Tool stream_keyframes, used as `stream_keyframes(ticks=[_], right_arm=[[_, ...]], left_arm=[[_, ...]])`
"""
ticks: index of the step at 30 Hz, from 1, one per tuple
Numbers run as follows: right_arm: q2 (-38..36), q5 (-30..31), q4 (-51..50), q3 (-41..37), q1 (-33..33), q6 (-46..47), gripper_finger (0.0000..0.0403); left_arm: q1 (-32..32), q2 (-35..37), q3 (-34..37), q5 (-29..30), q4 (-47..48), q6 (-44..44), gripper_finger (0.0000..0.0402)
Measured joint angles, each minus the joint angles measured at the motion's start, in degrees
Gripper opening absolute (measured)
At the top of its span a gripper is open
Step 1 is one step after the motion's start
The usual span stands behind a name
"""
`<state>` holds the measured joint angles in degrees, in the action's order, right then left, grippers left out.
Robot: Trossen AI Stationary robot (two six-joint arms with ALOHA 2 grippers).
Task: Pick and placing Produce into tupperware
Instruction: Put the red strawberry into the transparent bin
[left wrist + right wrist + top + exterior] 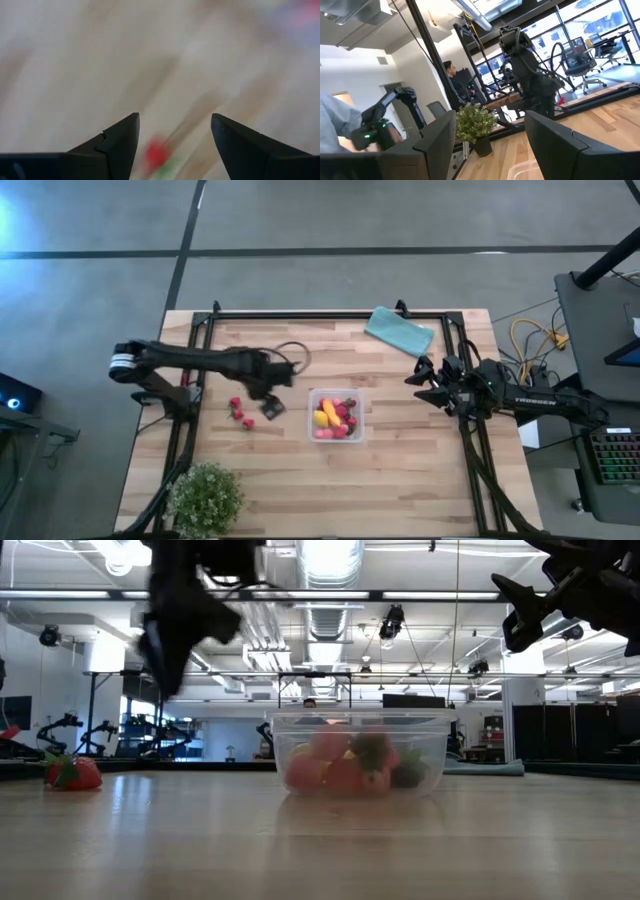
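White lettering on right arm (535,402), unreadable

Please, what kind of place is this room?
Probably a robotics lab or workshop: exposed ceiling ducts overhead, other robot arms on benches behind, and office chairs at desks by large windows.

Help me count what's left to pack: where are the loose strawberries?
In the high view, the loose strawberries lie on the table left of the tupperware, beside the left hand hovering above the wood.
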<state>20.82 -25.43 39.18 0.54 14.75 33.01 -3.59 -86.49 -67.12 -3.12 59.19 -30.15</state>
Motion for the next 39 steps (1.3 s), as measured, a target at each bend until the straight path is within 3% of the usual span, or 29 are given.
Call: stream_keyframes(ticks=[4,7,12,19,26,33,39], right_arm=[[-0.02,0.00,0.02,0.00,-0.01,-0.02,0.0228],[-0.02,0.01,0.02,0.00,0.01,-0.02,0.0228],[-0.02,0.00,0.02,0.00,0.00,0.00,0.0228],[-0.02,0.00,0.00,0.00,0.00,-0.01,0.0228],[-0.02,0.00,0.01,0.00,-0.01,0.00,0.0228],[-0.02,0.00,0.02,0.00,0.01,-0.02,0.0228],[-0.02,0.02,0.01,0.00,0.00,-0.02,0.0228]], left_arm=[[-0.61,4.63,1.92,6.22,16.45,-15.92,0.0233],[-0.98,8.54,5.71,7.73,16.26,-21.81,0.0233],[-1.58,12.20,13.81,6.37,10.89,-22.31,0.0233],[-3.79,10.87,22.58,5.15,4.89,-26.51,0.0233],[-4.20,8.27,24.92,8.46,2.62,-26.23,0.0233],[-4.98,4.06,27.53,8.03,-3.45,-24.47,0.0233],[-5.19,2.33,27.31,7.94,-3.38,-21.67,0.0233]])
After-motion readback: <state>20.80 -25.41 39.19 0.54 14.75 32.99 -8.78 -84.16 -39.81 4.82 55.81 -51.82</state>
